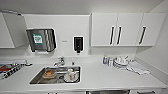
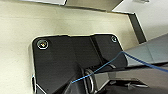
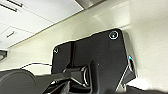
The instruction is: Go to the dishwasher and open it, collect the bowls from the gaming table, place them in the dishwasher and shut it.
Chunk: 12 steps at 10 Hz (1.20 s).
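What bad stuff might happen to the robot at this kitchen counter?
1. The dishwasher barely peeks out below the counter, so reaching for its handle from here may go wrong.
2. Stacked plates and small bottles stand on the counter's right part; a raised arm might knock them over.
3. The sink holds dishes; a bump might chip them.

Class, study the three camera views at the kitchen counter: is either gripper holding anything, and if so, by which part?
It cannot be told. The wrist views show the robot's own dark plates, not the fingers. In the head view, dishes sit in the sink, and no arm reaches over the countertop.
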Tool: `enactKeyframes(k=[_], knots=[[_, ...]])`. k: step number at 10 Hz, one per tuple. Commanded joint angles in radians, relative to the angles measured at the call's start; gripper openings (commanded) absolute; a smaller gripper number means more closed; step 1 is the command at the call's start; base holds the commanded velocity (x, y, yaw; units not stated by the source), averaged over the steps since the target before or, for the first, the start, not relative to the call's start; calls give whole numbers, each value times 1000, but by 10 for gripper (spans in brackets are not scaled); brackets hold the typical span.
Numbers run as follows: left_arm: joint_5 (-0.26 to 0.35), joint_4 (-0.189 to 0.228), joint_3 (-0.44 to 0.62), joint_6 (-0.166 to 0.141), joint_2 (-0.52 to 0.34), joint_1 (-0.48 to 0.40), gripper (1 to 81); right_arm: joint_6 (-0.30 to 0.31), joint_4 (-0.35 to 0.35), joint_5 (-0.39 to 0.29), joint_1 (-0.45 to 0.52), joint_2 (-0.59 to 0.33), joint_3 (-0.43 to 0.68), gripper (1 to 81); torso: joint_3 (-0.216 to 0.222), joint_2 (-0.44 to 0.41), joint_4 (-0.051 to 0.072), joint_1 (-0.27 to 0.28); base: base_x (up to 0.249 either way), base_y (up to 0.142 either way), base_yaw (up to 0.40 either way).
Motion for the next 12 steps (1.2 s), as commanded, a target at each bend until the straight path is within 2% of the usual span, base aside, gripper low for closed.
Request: enactKeyframes(k=[1, 4, 5, 7, 10, 11, 12], knots=[[42, 11, 35, 2, -34, -52, 811, 5, -3, -48, 64, -39, 30, 811, 0, 0, 0, 0, 0, 0, 0], [36, 13, 81, 6, -68, -52, 811, 5, -1, -49, 73, -45, 36, 811, 0, 0, 0, 0, 0, 0, 0], [33, 11, 81, 4, -69, -52, 811, 7, -1, -52, 85, -59, 60, 811, 0, -100, 0, 64, 0, 0, 0], [33, 11, 125, 4, -115, -52, 811, 8, 2, -66, 113, -102, 120, 811, 0, -116, 0, 74, 0, 0, 0], [31, 13, 269, 5, -235, -54, 811, 11, 11, -68, 151, -166, 171, 811, 0, -217, 0, 137, 0, 0, 0], [30, 11, 308, 7, -263, -54, 811, 16, 17, -66, 159, -191, 191, 811, -35, -253, 0, 159, 0, 0, 0], [23, 11, 354, 7, -293, -54, 811, 16, 19, -66, 163, -205, 202, 811, -95, -292, 0, 183, 0, 0, 0]])
